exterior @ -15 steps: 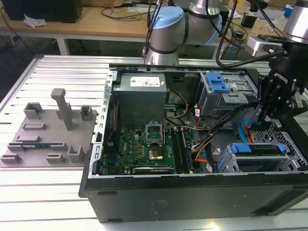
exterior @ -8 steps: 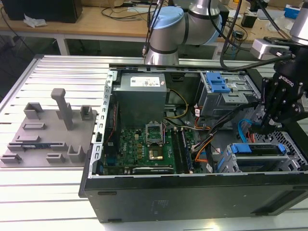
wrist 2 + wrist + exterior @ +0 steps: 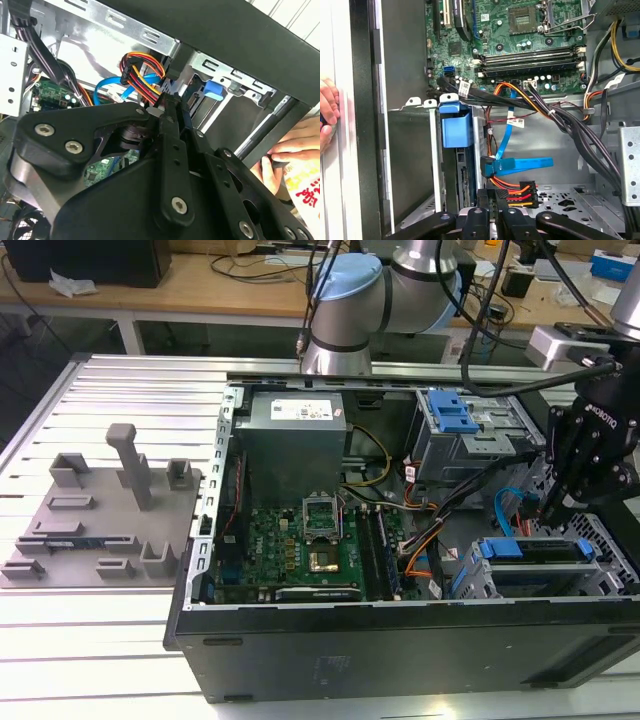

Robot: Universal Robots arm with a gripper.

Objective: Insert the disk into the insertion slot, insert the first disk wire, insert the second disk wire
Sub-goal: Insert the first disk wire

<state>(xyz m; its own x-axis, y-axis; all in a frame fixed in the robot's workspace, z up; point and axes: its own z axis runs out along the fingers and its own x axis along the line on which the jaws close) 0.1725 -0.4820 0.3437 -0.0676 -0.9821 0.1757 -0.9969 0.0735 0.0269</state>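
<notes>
At the exterior view's right end of the open case on the counter point(image 3: 110, 660), the claw point(image 3: 552, 508) hangs just above the disk point(image 3: 535, 552), which lies seated in the insertion slot point(image 3: 610, 540). In the second wrist view the fingers point(image 3: 175, 135) stand narrow, pinching the plug of the second disk wire point(image 3: 142, 67); a person's hand point(image 3: 280, 155) rests outside the case wall. In the first wrist view that plug sits close to the disk's rear edge, beside the blue first disk wire point(image 3: 520, 164). Seating it well likely means holding the plug square to its socket and pressing straight, gently. The disk shows edge-on, a thin grey slab in a bright-blue caddy.
</notes>
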